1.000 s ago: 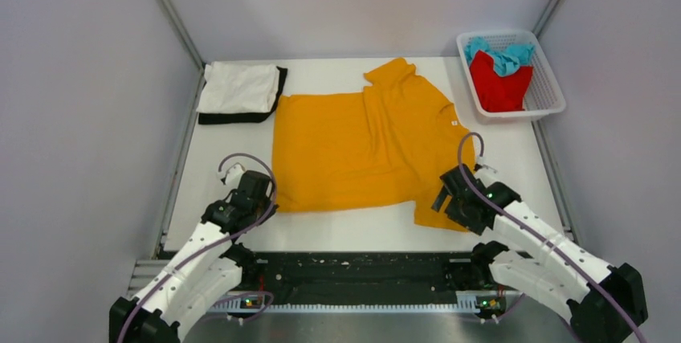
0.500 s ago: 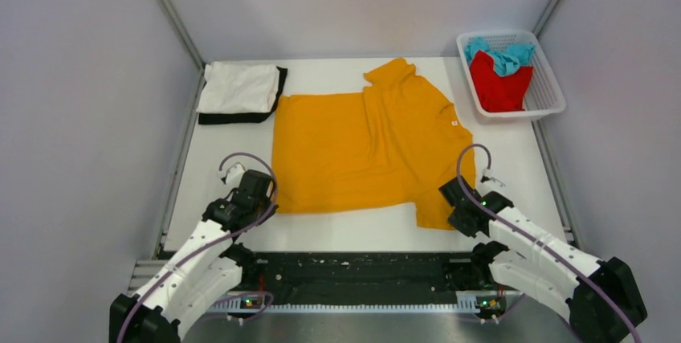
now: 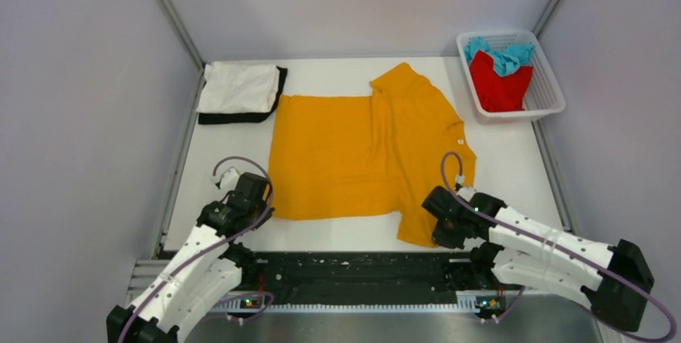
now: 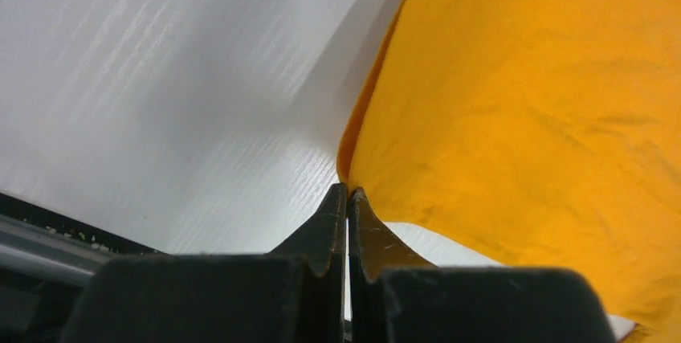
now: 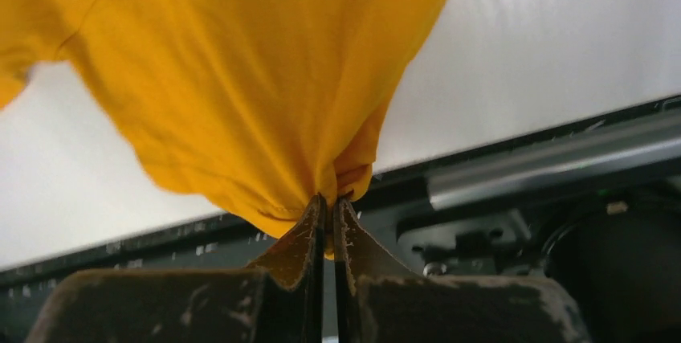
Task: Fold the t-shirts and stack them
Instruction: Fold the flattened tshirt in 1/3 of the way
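Observation:
An orange-yellow t-shirt (image 3: 353, 150) lies spread over the middle of the white table. My left gripper (image 3: 258, 208) is shut, its tips pinching the shirt's near left corner (image 4: 357, 162). My right gripper (image 3: 438, 218) is shut on the bunched near right corner of the shirt (image 5: 241, 62), held above the table's front rail. In the wrist views both pairs of jaws stand closed, the left gripper (image 4: 347, 192) at the cloth's edge and the right gripper (image 5: 328, 202) with cloth between its tips. A folded white t-shirt (image 3: 239, 86) rests on a folded black t-shirt (image 3: 233, 118) at the far left.
A white mesh basket (image 3: 554, 90) at the far right holds a red t-shirt (image 3: 499, 82) and a teal t-shirt (image 3: 502, 55). A black rail (image 3: 353, 271) runs along the near edge between the arm bases. Grey walls close in both sides.
The right gripper has shut on the shirt's near right corner and dragged it left and toward the front edge; the shirt's right side shifted with it. The left arm drew back slightly.

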